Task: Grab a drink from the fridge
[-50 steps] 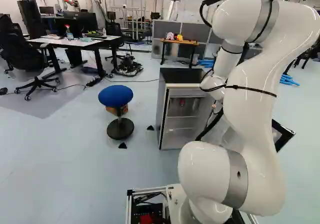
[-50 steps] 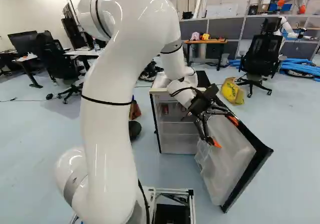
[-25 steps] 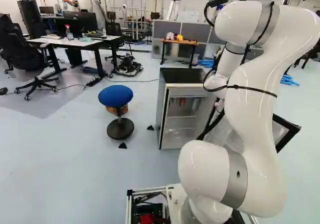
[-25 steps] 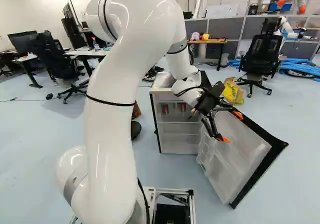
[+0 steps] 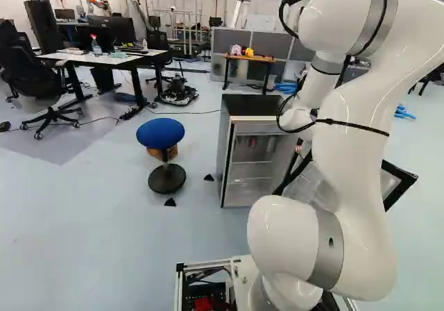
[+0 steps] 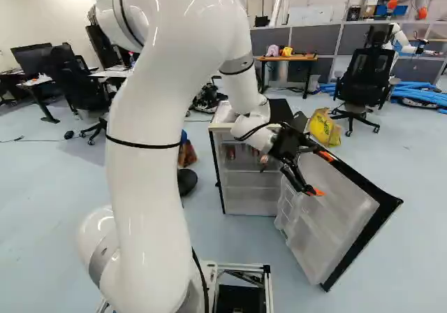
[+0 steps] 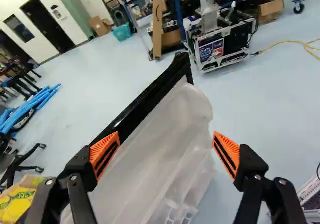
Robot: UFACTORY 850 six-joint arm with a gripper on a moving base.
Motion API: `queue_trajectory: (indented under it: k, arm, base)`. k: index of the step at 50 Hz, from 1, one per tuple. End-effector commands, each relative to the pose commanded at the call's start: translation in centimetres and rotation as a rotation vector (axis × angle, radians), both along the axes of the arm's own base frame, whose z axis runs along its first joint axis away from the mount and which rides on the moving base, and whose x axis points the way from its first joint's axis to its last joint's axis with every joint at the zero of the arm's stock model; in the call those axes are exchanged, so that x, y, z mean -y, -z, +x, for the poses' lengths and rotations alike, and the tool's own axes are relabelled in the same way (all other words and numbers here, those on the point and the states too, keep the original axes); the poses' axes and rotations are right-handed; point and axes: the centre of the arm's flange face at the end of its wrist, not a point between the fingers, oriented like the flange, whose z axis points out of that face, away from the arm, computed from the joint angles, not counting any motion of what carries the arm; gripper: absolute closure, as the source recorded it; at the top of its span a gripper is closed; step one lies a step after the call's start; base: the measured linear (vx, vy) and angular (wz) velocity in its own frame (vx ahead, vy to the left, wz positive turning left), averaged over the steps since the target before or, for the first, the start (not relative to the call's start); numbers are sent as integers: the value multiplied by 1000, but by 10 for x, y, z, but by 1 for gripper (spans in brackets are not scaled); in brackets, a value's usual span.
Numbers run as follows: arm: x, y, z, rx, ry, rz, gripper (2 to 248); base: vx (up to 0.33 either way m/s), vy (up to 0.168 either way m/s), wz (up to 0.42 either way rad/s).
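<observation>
Shifted slightly with the arm [image 6: 143, 187], the gripper [image 6: 322, 174] stands spread wide, fridge door [image 6: 335, 219] between its fingers [image 7: 106, 153].

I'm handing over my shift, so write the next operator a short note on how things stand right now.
Pincer: open, holding nothing; it is at the door, one finger overlapping the black frame in view. I can't tell whether they touch.
Fridge: ahead of the base, its door swung wide open.
Drinks: red cans, by their look, on the fridge's upper shelf.
Done: door open.
Left: probably clear the door, reach in, grip a can and bring it out.
</observation>
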Motion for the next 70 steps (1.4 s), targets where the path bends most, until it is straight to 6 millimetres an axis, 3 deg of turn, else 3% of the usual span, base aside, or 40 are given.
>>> queue_trajectory:
  k: [37,70]
  arm:
    - [-36,-9,-41,-102,-390,-39,3]
    - [-55,-14,-75,-172,-693,-74,3]
  base:
    - [0,0,0]
    - [0,0,0]
